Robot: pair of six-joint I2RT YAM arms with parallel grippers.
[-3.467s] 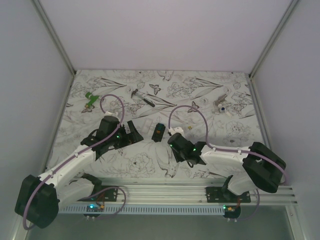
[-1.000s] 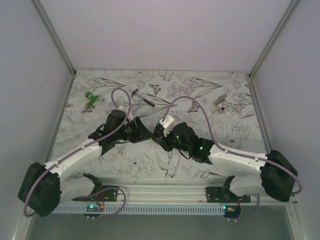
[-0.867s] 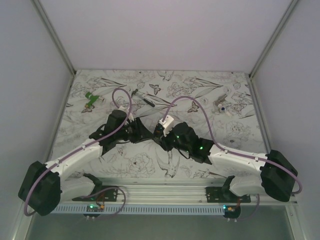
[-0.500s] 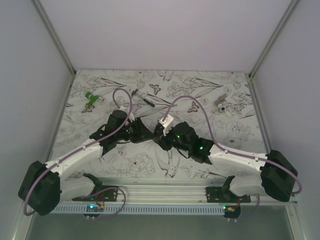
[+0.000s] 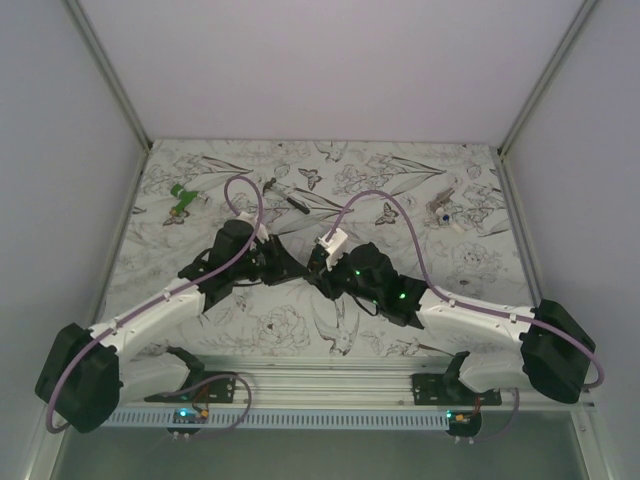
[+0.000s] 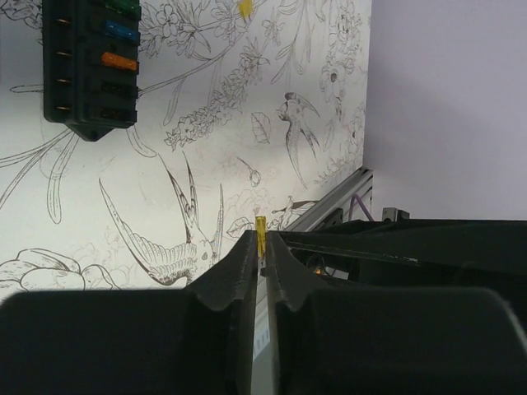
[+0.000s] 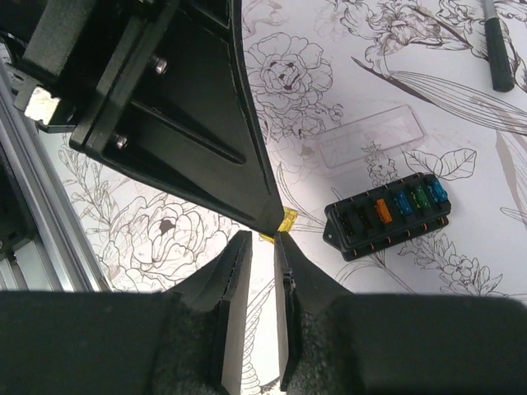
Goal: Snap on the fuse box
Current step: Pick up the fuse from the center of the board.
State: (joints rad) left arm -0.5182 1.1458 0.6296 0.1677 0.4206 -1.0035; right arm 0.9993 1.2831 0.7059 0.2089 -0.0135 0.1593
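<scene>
One fuse (image 6: 260, 225) now pinched by left pincer (image 6: 262, 247).

No readable text, no labels (anywhere)

One small black rectangular plastic fuse box (image 7: 387, 216), with four coloured blade fuses seated in it: one orange fuse (image 7: 380, 211), one green fuse (image 7: 419, 197), two blue fuses (image 7: 401, 203). One clear flat rectangular plastic cover (image 7: 370, 137), one thin dark hammer-like tool (image 5: 285, 194), one small bright-green plastic piece (image 5: 180, 200), one small grey metallic part (image 5: 440, 208), and two small yellow plastic fuses, a nearer yellow fuse (image 6: 260, 226) and a farther yellow fuse (image 6: 244, 6). Two white-and-black robot arms, left arm (image 5: 150, 315) and right arm (image 5: 470, 315); two black two-finger grippers, left gripper (image 6: 261, 243) and right gripper (image 7: 262, 240); two lilac cables (image 5: 245, 195); one flower-printed table (image 5: 480, 260).
</scene>
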